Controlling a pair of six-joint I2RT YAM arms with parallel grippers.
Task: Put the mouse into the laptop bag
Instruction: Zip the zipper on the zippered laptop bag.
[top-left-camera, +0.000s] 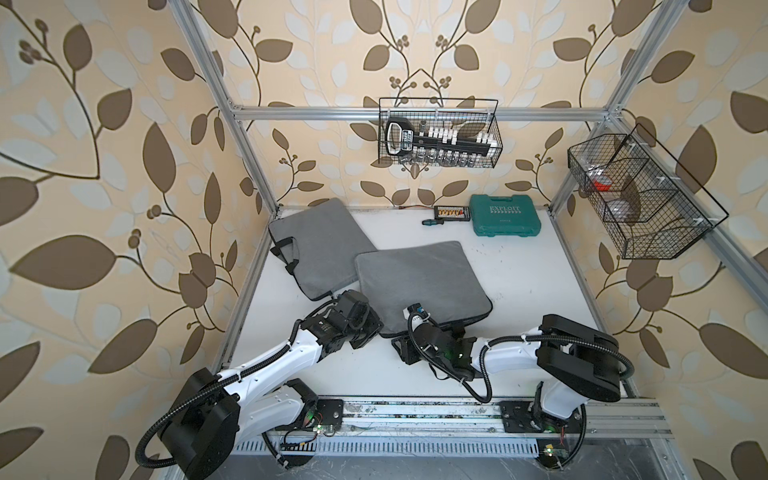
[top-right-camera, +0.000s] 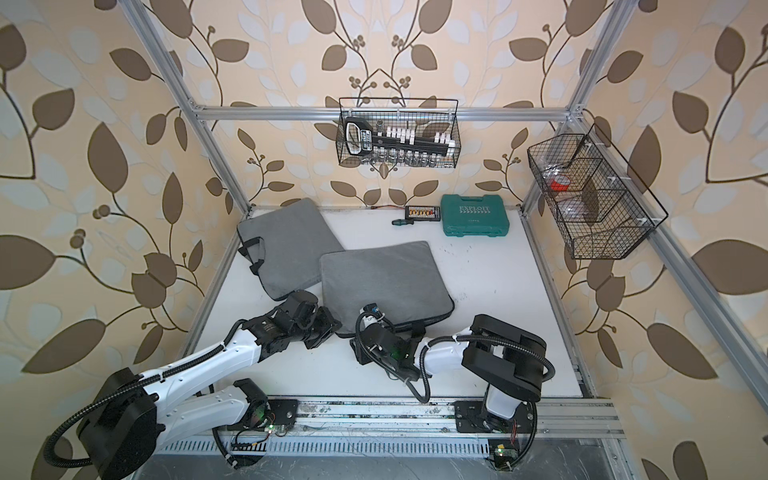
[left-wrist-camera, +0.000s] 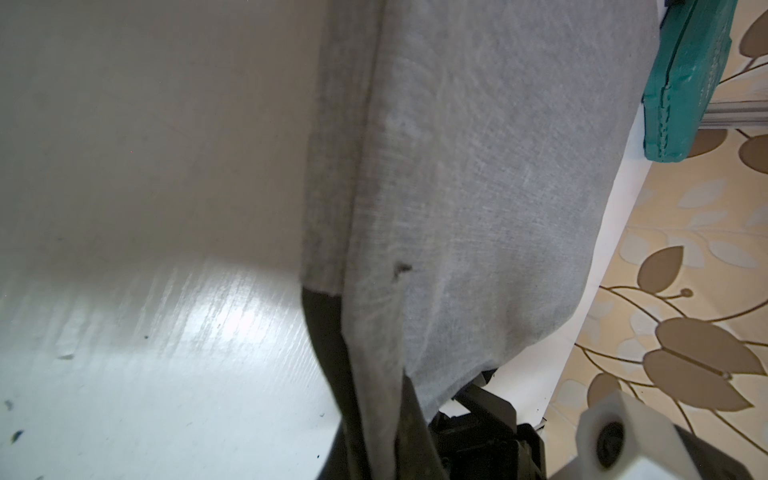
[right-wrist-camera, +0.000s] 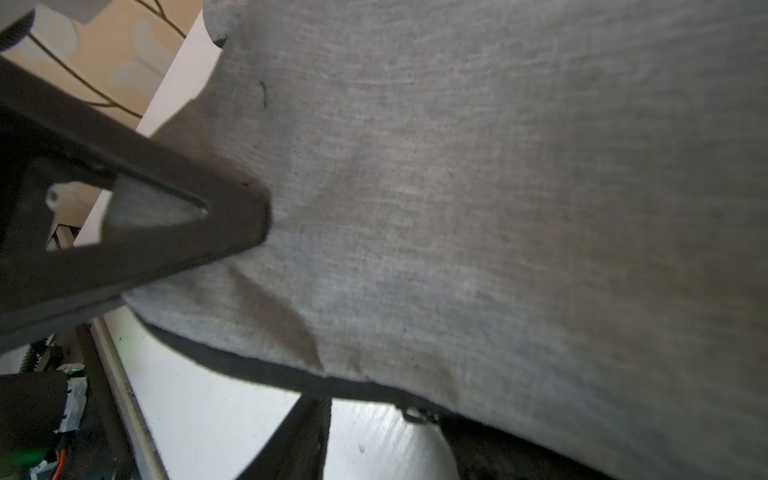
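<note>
Left jaws pinch a corner of the laptop bag (top-left-camera: 419, 278), which stretches away ahead of them, right jaws alongside on that edge, spread or gripping I can't tell, and the mouse is nowhere in view.

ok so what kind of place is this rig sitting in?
Probably a lab robot cell dressed as a workshop, not a real room: an aluminium frame around a white tabletop, leaf wallpaper on the panels, a wire basket of sockets and a green tool case at the back.
</note>
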